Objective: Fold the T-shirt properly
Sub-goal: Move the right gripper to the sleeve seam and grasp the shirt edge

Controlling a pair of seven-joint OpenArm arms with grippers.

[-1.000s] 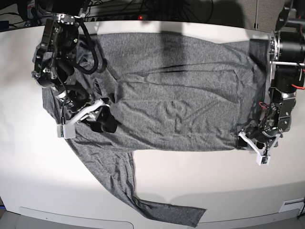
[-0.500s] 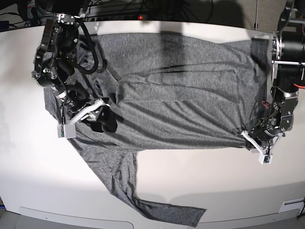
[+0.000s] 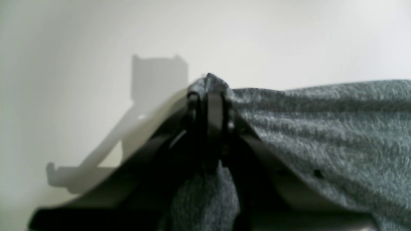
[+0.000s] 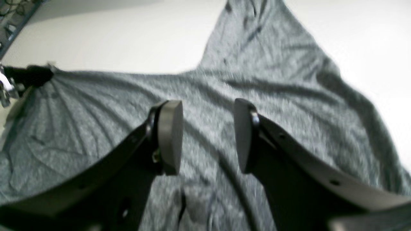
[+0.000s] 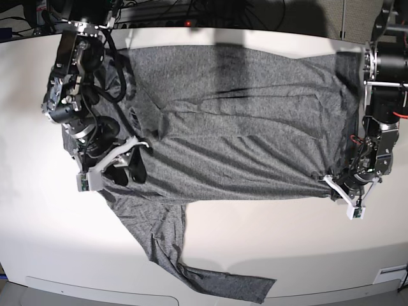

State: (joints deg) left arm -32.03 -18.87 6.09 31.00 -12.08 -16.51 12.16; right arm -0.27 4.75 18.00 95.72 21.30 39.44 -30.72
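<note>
Clamped together, the jaws of the left gripper (image 3: pixel 208 96) pinched a corner of the T-shirt (image 5: pixel 242 121), a tuft of grey knit poking out above the pads. Right gripper (image 4: pixel 207 134) hung parted over the cloth, nothing between its fingers, the garment spread flat on the white table (image 5: pixel 57 242).

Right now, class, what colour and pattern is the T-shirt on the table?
Heather grey, plain, no print: the T-shirt shows best in the base view.
</note>
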